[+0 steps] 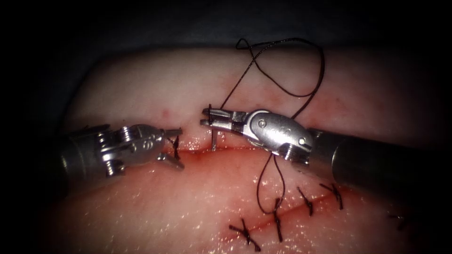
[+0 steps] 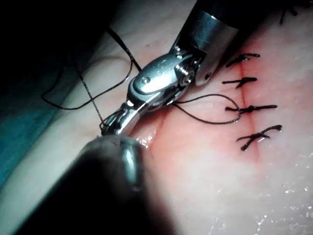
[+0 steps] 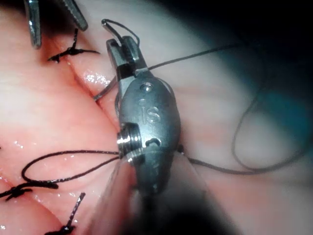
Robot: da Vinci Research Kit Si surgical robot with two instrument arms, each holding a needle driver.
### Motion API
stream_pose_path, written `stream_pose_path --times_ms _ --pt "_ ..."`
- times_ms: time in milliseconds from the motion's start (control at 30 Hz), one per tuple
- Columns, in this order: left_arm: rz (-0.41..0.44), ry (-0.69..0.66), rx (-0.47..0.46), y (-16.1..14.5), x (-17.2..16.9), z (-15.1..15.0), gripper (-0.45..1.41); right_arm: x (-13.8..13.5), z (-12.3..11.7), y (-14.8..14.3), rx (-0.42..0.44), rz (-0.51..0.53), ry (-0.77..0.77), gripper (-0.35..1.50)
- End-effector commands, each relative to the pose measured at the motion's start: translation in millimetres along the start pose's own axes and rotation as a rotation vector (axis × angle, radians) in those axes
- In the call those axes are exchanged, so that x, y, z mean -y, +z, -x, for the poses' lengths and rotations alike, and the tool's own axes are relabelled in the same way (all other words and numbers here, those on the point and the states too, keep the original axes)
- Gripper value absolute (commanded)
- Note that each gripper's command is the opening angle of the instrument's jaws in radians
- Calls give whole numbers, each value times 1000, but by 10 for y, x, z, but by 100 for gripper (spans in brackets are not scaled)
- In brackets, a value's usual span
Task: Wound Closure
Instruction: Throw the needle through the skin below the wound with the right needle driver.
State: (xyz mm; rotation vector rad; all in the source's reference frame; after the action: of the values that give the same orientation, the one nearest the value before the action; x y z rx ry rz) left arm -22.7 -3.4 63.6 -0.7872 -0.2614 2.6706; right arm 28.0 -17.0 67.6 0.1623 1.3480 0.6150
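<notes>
Needle (image 1: 213, 136) apparently pinched by right gripper (image 1: 208, 117) above cut; left gripper (image 1: 175, 148) spread, empty.

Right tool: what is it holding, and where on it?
The right tool grips the needle near its upper end, above the cut; the left tool holds nothing.

Curved needle (image 1: 213, 136) stands in the tissue (image 1: 155, 89) at the cut (image 1: 207, 150), dark thread (image 1: 301, 70) looping toward 1 o'clock.
</notes>
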Motion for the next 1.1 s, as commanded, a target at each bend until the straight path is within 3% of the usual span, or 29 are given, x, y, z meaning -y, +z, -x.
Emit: stream_pose_path --times_ms 33,233,500,767,1100 --pt "-17 4 -18 -1 1 -8 27 -2 -3 12 -1 4 11 -35" --pt "-61 7 -30 -7 -20 -10 12 -2 -3 13 9 20 41 -35" --pt "-44 22 -77 40 -78 0 -3 -5 0 12 48 16 109 -35" --pt "-12 41 -78 72 -93 5 -8 -3 1 8 82 -16 231 -35" --pt "-2 55 -62 82 -97 13 -8 3 5 8 147 -33 449 -35"
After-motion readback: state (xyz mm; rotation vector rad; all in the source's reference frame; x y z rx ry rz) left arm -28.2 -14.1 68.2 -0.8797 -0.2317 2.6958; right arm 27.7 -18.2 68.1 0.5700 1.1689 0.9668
